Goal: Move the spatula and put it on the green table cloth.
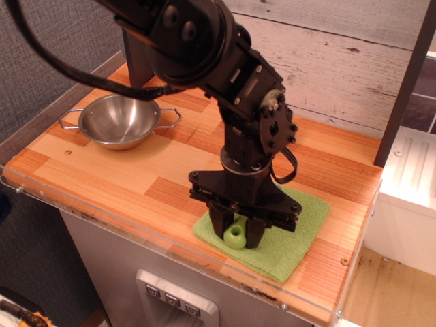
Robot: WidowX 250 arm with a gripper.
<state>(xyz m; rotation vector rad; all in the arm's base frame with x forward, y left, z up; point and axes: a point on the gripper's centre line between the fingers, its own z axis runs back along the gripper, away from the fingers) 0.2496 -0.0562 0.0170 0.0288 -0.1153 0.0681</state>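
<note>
Black robot gripper (236, 236) pointing down, fingers clamped on the chunky lime-green holed handle end of the toy spatula (236, 236), blade hidden, handle tip low over the near-left part of the square light-green woven cloth (293, 235) on the wooden tabletop (116, 174).

Warm, even indoor light. The steel bowl (120, 119) at far left carries soft highlights. The black arm (225, 75) is sharp and casts a dim shadow on the cloth (300, 235) beneath it. The near-left corner is dark and soft.
</note>
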